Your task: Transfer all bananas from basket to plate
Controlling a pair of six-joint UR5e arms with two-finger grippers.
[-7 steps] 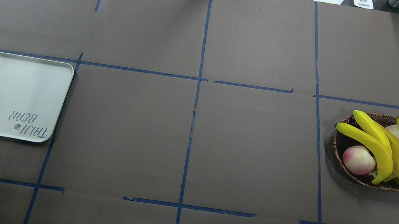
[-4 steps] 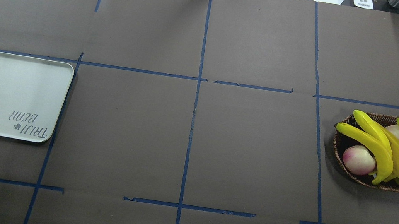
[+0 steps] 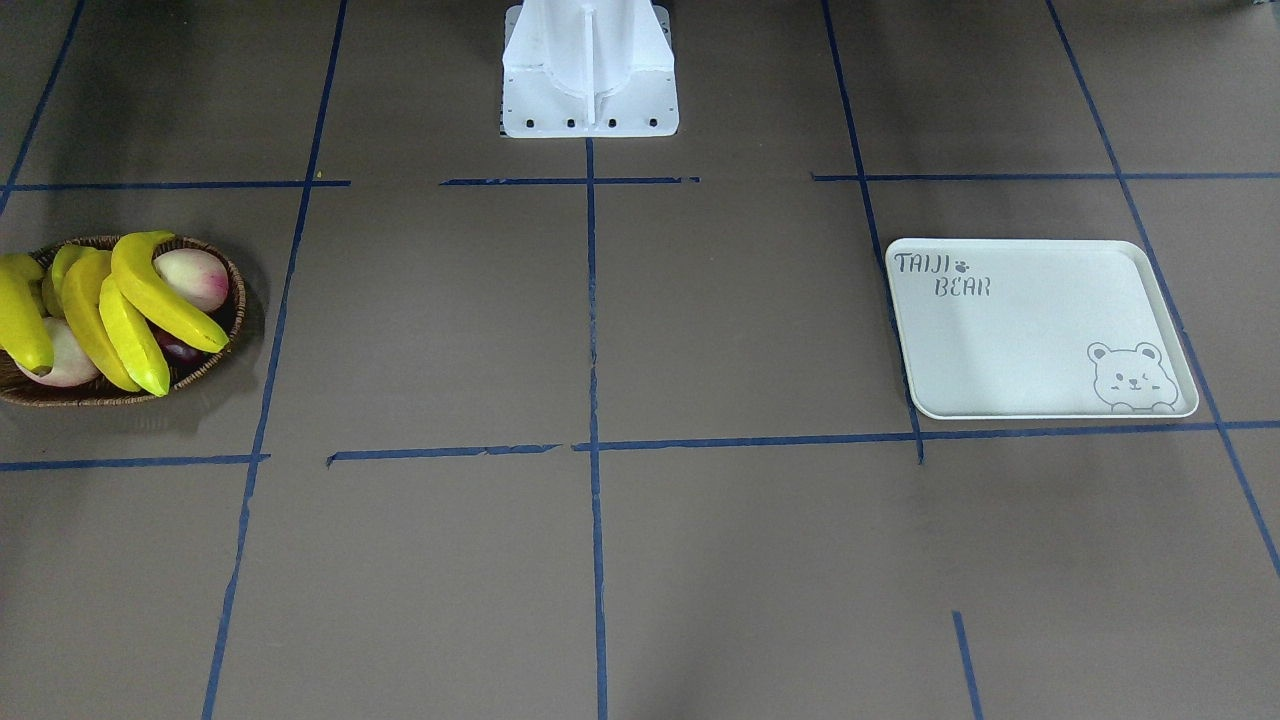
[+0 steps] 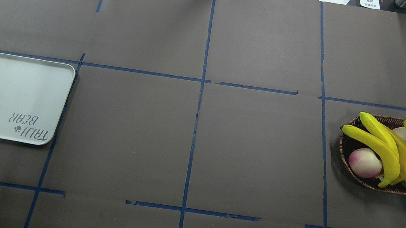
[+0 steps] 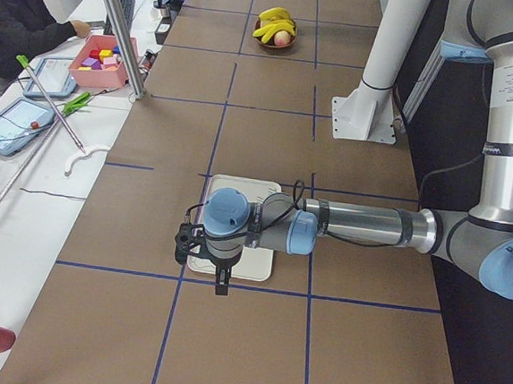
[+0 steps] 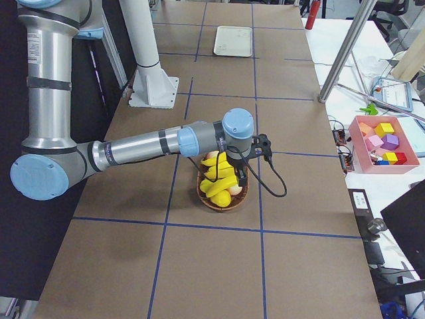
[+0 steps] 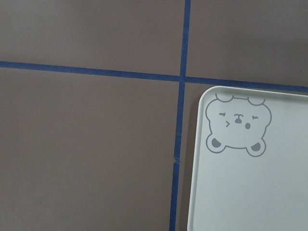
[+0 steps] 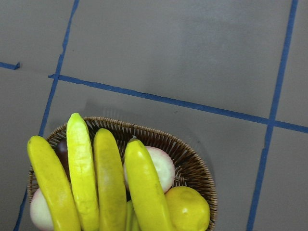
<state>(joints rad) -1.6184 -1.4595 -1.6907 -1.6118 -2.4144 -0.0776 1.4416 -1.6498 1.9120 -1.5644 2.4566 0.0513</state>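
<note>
Several long yellow bananas lie side by side in the brown wicker basket at the table's right. The right wrist view looks straight down on the bananas and the basket. In the exterior right view my right gripper hangs just over the basket; I cannot tell whether it is open or shut. The white bear-printed plate sits bare at the far left. My left gripper hovers over the plate's near end, and I cannot tell its state either.
Two pink-white peaches, a rounded yellow fruit and a dark plum share the basket. The white robot pedestal stands at the table's middle edge. A person and a pink box of blocks are at the side bench.
</note>
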